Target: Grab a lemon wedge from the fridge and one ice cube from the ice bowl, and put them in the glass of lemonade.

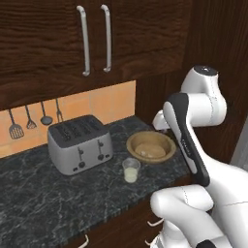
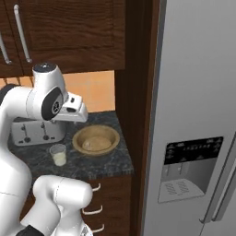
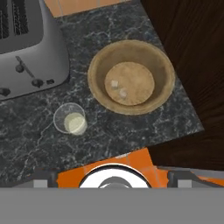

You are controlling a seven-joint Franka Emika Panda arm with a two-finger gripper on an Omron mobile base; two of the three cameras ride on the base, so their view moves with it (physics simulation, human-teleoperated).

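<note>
The left base view looks forward and down from behind the arm, whose white links rise at 4 o'clock. The right base view looks from the other side, arm at 8 o'clock, fridge (image 2: 198,115) at 3 o'clock. The hand view looks steeply down from close above. All share the ice bowl (image 1: 167,145) (image 2: 114,137) (image 3: 168,72), glass of lemonade (image 1: 131,170) (image 2: 58,154) (image 3: 70,119), toaster (image 1: 80,144) (image 2: 32,131) (image 3: 26,48) and dark marble surface (image 1: 43,193) (image 2: 110,163) (image 3: 35,148).
</note>
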